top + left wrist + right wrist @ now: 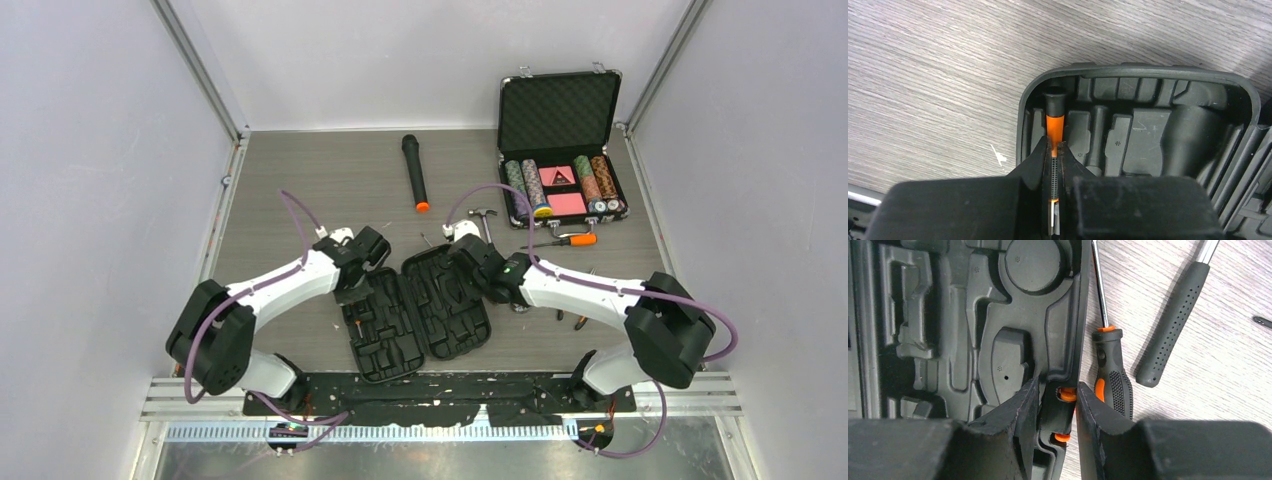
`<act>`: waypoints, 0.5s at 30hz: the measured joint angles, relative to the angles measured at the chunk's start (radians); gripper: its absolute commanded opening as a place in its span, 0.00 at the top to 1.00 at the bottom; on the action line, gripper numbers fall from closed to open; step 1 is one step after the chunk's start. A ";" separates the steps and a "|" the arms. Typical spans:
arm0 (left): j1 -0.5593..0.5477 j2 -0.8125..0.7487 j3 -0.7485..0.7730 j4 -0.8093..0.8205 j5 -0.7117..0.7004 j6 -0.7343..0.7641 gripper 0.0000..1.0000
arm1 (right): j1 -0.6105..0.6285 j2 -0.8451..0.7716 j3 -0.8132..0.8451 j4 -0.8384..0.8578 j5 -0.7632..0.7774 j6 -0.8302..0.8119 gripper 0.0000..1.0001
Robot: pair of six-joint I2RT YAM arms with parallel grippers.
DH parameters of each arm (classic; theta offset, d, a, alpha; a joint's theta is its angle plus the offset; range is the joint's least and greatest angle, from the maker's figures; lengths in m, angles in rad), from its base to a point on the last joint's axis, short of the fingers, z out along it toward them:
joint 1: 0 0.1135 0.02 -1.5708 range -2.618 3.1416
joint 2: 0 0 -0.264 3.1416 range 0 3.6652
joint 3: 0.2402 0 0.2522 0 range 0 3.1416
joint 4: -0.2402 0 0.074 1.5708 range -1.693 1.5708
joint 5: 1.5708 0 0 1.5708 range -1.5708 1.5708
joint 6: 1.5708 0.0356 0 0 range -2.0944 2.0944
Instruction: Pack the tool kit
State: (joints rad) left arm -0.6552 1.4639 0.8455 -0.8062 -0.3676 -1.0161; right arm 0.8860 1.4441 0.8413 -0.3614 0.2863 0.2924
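The tool kit lies open and flat on the table, in the middle, between the two arms, with its moulded slots facing up. The left arm goes up from its base at the near left, bends at the elbow on the left side, and its white forearm reaches to the right and away. The wrist is turned down over the far left corner of the left half of the case. The left gripper is fully closed on a thin screwdriver with an orange shaft and a black cap. The cap end sits in the corner slot, just inside the rim. The right arm is bent the opposite way, with its elbow at the right and its forearm stretched low to the left across the table. The right gripper is closed only partly, on the rim of the right half, where the latch with small orange parts is. One finger is inside the case and the other is outside. Just beside this rim, on the table, lie a bigger screwdriver with an orange and black handle and, a little apart, a hammer with a dotted grip. The microphone and the poker chip case are at the far side.
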 measured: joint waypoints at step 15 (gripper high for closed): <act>-0.013 -0.158 -0.027 0.003 0.069 -0.035 0.73 | 0.003 -0.036 0.000 -0.014 0.004 -0.001 0.72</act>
State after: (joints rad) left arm -0.6685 1.3060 0.8181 -0.8028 -0.2981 -1.0515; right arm 0.8890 1.4078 0.8410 -0.3759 0.2901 0.2916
